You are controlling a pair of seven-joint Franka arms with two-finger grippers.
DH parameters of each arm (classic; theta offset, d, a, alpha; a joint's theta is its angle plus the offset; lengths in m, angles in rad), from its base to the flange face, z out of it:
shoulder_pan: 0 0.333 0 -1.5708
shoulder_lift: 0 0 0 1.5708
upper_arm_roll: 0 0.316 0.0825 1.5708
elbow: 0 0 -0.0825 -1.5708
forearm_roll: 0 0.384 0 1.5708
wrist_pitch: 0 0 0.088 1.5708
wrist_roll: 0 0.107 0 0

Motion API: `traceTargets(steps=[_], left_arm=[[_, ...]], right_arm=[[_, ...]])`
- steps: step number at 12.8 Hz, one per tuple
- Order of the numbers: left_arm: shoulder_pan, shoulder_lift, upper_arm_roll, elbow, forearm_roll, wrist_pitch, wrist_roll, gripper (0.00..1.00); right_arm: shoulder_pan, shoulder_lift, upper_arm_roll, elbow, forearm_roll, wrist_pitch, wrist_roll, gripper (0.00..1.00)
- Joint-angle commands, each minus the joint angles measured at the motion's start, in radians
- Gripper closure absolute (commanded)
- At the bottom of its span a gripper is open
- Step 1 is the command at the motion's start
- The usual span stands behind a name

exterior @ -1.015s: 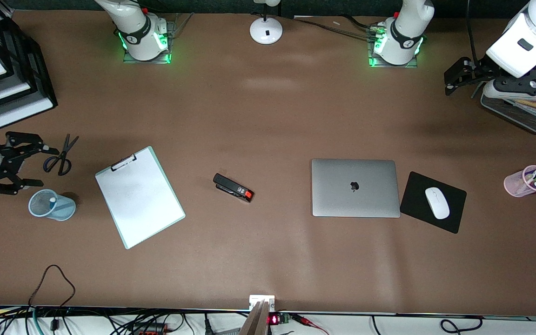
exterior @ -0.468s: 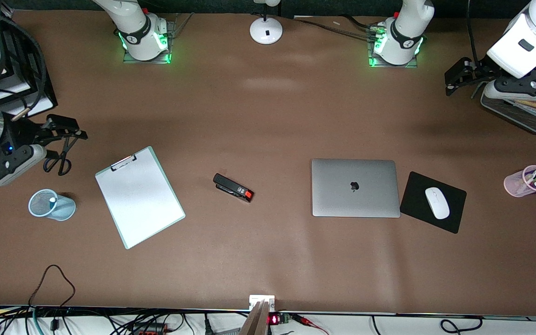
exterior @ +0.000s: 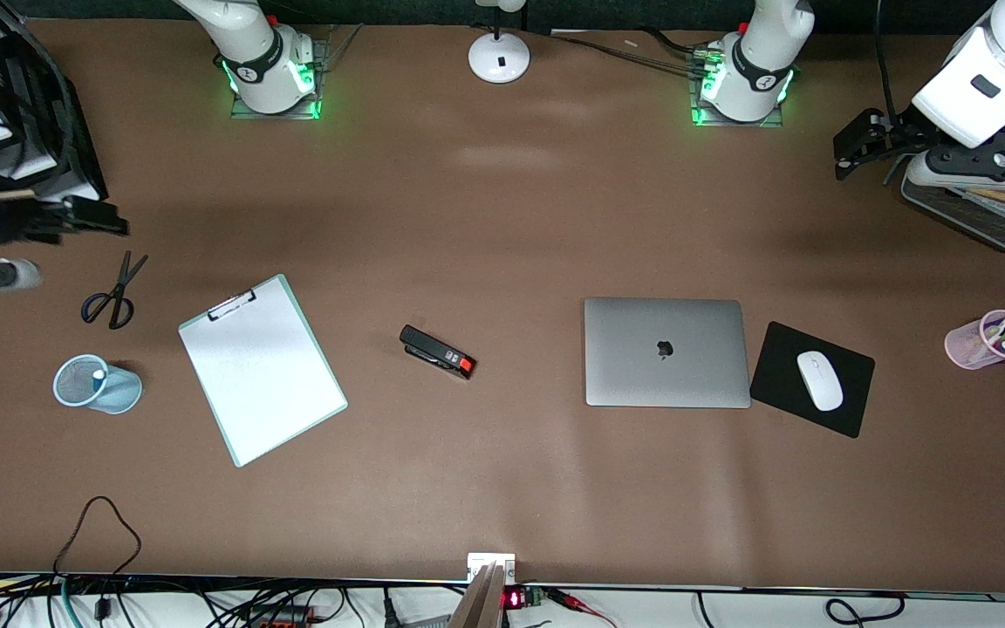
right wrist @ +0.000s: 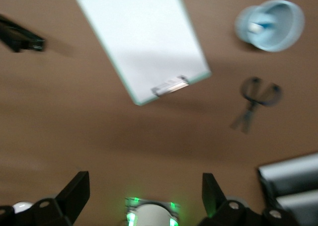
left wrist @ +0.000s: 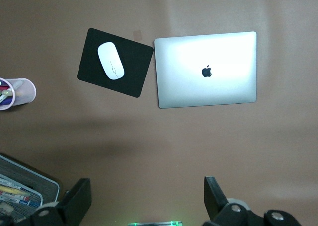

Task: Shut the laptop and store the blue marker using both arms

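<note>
Since a second ago, only the right arm has moved: its gripper [exterior: 97,218] has risen from beside the blue cup [exterior: 97,384] and now hangs over the tabletop [exterior: 502,218] at the right arm's end, just above the scissors [exterior: 114,292] and next to the black paper trays [exterior: 49,131]. Its fingers [right wrist: 74,191] stand spread wide and hold nothing.

Nothing else has shifted. The laptop [exterior: 666,352] lies shut and flat, lid up with the logo showing, toward the left arm's end. At its 3 o'clock in the front view the black mouse pad [exterior: 782,366] touches its edge and carries the white mouse [exterior: 819,380]. The blue marker [exterior: 99,375] stands inside the blue cup, white end up; in the right wrist view it shows as a small blue-and-white piece in the cup [right wrist: 271,25]. The clipboard [exterior: 260,368] lies at the cup's 3 o'clock, and the stapler [exterior: 437,351] sits between clipboard and laptop.

The left gripper [exterior: 856,148] waits over the tabletop beside the mesh tray [exterior: 974,214], its fingers [left wrist: 213,193] spread and empty. A pink pen cup [exterior: 987,342] stands at the mouse's 3 o'clock.
</note>
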State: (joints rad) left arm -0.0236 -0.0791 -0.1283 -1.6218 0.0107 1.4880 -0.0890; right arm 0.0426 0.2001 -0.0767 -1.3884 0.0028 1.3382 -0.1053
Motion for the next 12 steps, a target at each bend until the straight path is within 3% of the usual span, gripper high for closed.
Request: traceTargets(steps=[1, 6, 12], left_arm=[[0.01, -0.005, 0.002, -0.012, -0.026, 0.009, 0.028, 0.0], [0.01, -0.005, 0.001, -0.015, -0.026, 0.009, 0.028, 0.0], [0.01, -0.008, -0.001, -0.01, -0.028, 0.009, 0.028, 0.0]], right_arm=[[-0.019, -0.077, 0.0, -0.037, -0.063, -0.022, 0.035, 0.0], [-0.018, -0.203, 0.002, -0.19, -0.049, 0.101, 0.038, 0.0], [-0.029, -0.215, -0.003, -0.19, -0.046, 0.095, 0.036, 0.0]])
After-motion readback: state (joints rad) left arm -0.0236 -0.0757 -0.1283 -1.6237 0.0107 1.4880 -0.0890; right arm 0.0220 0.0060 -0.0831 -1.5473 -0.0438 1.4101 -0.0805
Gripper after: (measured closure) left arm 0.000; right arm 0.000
